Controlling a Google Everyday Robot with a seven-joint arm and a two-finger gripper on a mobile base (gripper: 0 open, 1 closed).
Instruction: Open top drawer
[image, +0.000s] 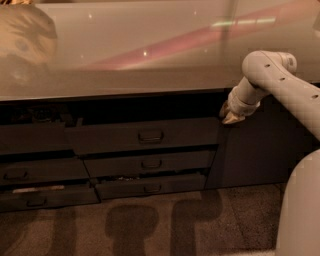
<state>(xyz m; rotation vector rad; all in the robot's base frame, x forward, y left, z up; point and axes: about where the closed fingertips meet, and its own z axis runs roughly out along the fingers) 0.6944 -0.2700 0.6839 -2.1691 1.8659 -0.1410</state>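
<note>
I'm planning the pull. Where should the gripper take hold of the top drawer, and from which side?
Probably the small horizontal bar handle centred on the top drawer front, approached straight from the front; the flat panel offers nothing else to hold. The gripper is off the drawer's right end, just below the countertop.

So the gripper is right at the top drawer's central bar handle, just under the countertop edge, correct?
Not quite. The camera view shows the gripper just under the countertop edge, but at the right end of the top drawer, well to the right of its central bar handle rather than at it.
</note>
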